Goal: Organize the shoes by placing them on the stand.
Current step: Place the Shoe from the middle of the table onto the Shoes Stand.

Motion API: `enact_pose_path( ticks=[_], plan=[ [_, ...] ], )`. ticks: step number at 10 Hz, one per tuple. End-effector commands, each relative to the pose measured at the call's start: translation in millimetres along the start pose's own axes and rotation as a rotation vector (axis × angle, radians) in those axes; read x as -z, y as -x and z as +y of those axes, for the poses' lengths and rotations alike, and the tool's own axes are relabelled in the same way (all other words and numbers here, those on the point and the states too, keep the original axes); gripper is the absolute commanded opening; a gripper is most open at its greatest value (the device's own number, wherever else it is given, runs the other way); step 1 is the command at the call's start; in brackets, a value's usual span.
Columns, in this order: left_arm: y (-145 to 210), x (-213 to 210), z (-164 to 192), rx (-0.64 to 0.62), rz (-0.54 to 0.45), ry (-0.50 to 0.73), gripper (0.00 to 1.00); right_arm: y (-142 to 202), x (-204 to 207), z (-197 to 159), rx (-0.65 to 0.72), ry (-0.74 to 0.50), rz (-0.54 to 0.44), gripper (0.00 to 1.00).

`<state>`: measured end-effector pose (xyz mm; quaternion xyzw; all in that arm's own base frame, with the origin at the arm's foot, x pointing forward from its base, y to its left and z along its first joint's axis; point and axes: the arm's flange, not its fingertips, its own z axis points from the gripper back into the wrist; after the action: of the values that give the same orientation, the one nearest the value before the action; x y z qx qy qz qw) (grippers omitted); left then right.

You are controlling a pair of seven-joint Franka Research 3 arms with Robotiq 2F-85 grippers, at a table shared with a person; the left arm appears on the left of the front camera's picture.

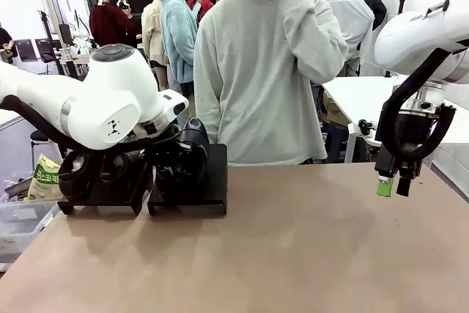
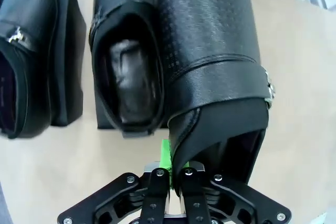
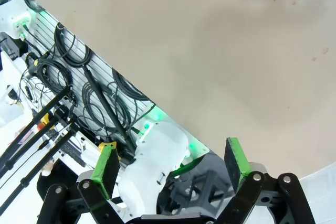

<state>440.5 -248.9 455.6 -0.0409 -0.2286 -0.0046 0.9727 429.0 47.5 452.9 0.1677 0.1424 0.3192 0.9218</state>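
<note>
Several black shoes are at the two black stands on the table's far left. My left gripper (image 2: 170, 161) is shut on the collar edge of a perforated, buckled shoe (image 2: 210, 66), which is at the right end of the right stand (image 1: 217, 174). I cannot tell whether that shoe rests on the stand. Another shoe (image 2: 128, 77) lies close beside it, and a third shoe (image 2: 31, 56) lies further left. In the front view my left arm covers much of the held shoe (image 1: 195, 135). My right gripper (image 1: 392, 185) hangs open and empty above the table's right side, its green pads (image 3: 236, 161) wide apart.
The left stand (image 1: 95, 207) holds two shoes (image 1: 77, 174). A person in a grey sweatshirt (image 1: 264, 71) stands at the table's far edge, just behind the stands. A clear bin (image 1: 18, 218) sits off the left edge. Bare table (image 1: 293, 254) lies in front and to the right.
</note>
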Motion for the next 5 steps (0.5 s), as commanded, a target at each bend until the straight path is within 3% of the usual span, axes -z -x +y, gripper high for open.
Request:
enact_pose_path(
  ticks=[1, 5],
  plan=[
    [-12, 7, -16, 0.025, -0.080, 0.002, 0.00, 1, -2, 1, 0.014, 0.006, 0.016, 1.00],
    [-31, 24, -19, -0.027, -0.087, 0.021, 0.00, 1, -2, 1, 0.014, 0.006, 0.016, 1.00]
  ],
)
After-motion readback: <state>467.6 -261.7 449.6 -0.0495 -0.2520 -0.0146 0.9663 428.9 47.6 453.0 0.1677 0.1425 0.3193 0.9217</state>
